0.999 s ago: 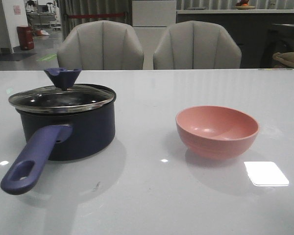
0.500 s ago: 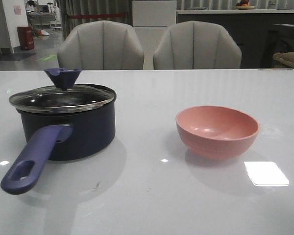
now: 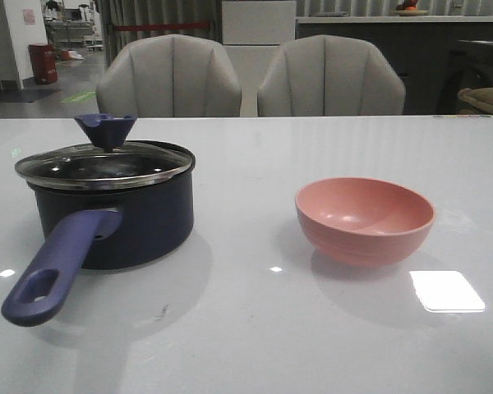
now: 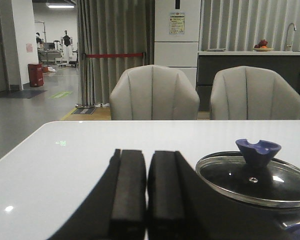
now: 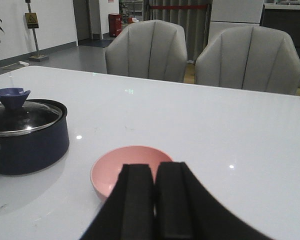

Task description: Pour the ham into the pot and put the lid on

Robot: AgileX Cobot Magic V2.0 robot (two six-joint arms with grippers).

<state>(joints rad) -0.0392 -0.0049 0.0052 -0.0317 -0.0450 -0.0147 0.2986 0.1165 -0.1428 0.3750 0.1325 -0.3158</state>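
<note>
Hidden and cropped at this moment

The pot's (image 3: 140, 217) inside was masked by the lid (image 3: 103, 164), whose glass showed only dark, so no ham could be made out. The pink bowl's (image 3: 364, 217) near inner wall hid behind its own rim. In the left wrist view the lid's right edge ran off the frame; in the right wrist view the closed right gripper (image 5: 154, 200) covered the bowl's near side.

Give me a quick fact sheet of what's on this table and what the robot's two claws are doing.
pot: left on table, handle toward camera
lid: on the pot, slightly askew
pink bowl: right, upright; ham not visible
left gripper: shut, empty, near the lid
right gripper: shut, empty, near the bowl
</note>
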